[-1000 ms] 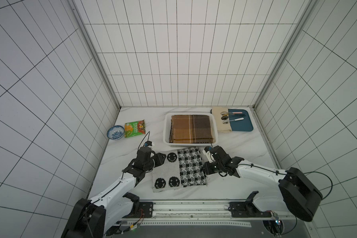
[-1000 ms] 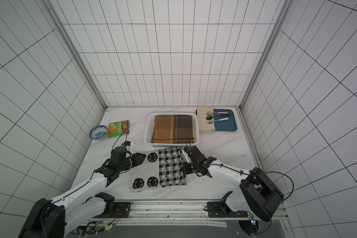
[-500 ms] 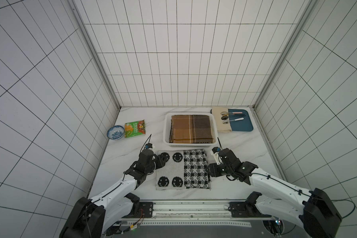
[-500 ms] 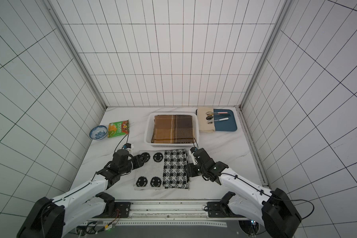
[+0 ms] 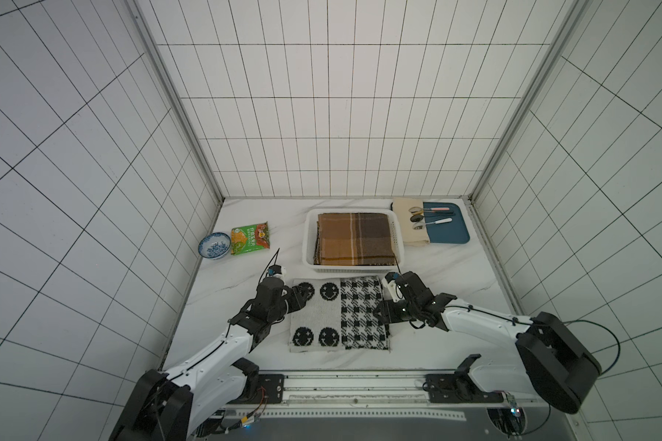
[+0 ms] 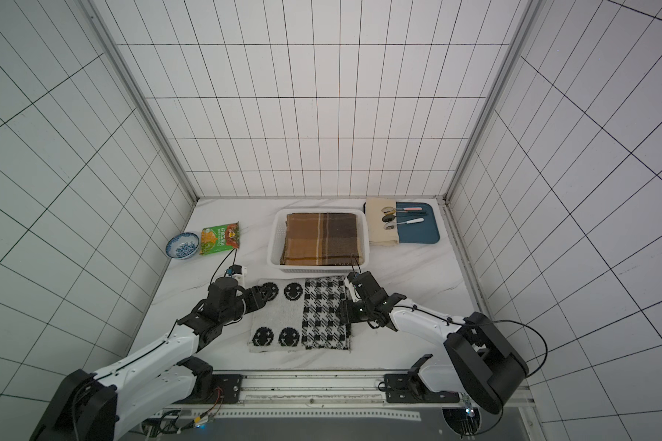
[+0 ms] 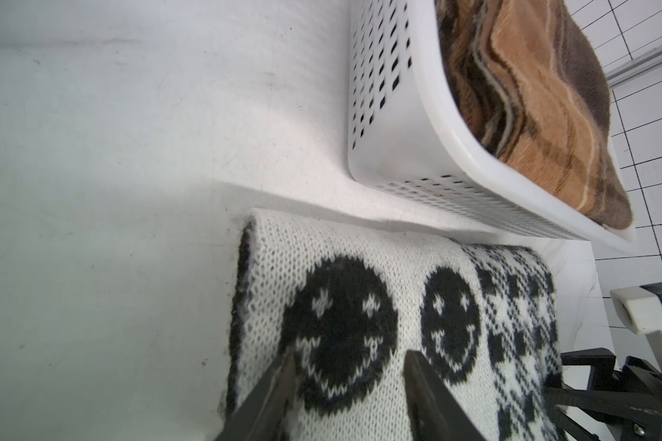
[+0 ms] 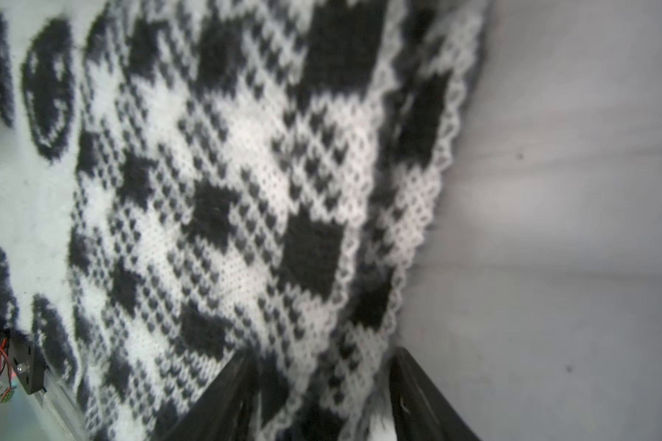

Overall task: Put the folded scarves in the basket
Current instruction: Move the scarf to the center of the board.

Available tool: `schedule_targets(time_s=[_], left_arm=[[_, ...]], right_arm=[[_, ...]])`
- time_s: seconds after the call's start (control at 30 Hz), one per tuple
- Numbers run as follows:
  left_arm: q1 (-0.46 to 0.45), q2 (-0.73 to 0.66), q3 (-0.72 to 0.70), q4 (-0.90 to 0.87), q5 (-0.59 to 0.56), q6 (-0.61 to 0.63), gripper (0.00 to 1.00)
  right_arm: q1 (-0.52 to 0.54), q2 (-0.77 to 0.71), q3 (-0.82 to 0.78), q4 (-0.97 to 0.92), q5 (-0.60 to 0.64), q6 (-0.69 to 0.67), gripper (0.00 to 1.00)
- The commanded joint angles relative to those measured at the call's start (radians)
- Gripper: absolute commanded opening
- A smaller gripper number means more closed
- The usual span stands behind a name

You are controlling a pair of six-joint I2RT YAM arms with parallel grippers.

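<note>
Brown blanket (image 5: 354, 238) fills basket (image 5: 352, 268); scarf (image 5: 339, 313) outside.

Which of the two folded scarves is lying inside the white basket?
The brown plaid scarf fills the basket; the black-and-white knitted scarf lies on the table in front.

White arm links (image 5: 207, 353), bulky black joints (image 5: 557, 357)

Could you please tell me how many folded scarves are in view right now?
2. A brown plaid scarf lies inside the white perforated plastic basket; a black-and-white knitted scarf lies on the white table beside it. Others may hide under the brown one.
</note>
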Motion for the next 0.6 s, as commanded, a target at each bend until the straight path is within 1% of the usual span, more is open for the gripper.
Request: schedule_targets(time_s=[0.0,0.03,0.1,0.17,0.2,0.27,0.3,0.4,0.47,0.57], left_arm=[[-0.003,0.005,-0.012,0.026,-0.004,0.004,0.5],[-0.003,0.006,-0.013,0.029,-0.004,0.003,0.5],[-0.004,0.007,-0.016,0.033,-0.001,0.002,0.5],[-0.004,0.007,-0.02,0.038,0.002,-0.001,0.5],[-0.005,0.006,-0.022,0.037,-0.004,-0.001,0.5],[-0.008,0.006,-0.012,-0.002,-0.06,-0.007,0.5],[-0.011,0.002,-0.013,0.0,-0.066,-0.011,0.51],[-0.012,-0.006,-0.018,0.002,-0.093,-0.02,0.52],[-0.022,-0.009,-0.02,0.0,-0.093,-0.018,0.54],[-0.041,0.012,-0.031,0.032,-0.077,-0.02,0.57]], right_arm=[[-0.005,0.048,-0.03,0.092,-0.071,0.023,0.51],[-0.006,0.064,-0.031,0.106,-0.08,0.025,0.45],[-0.007,0.098,-0.03,0.116,-0.093,0.026,0.28],[-0.014,0.094,-0.034,0.107,-0.084,0.025,0.16],[-0.023,0.076,-0.042,0.095,-0.069,0.022,0.13],[-0.055,0.017,-0.07,0.072,-0.039,0.022,0.08],[-0.077,-0.022,-0.092,0.069,-0.034,0.023,0.06],[-0.134,-0.121,-0.142,0.065,-0.028,0.028,0.06],[-0.146,-0.136,-0.149,0.054,-0.028,0.026,0.07],[-0.146,-0.109,-0.137,0.052,-0.057,0.02,0.09]])
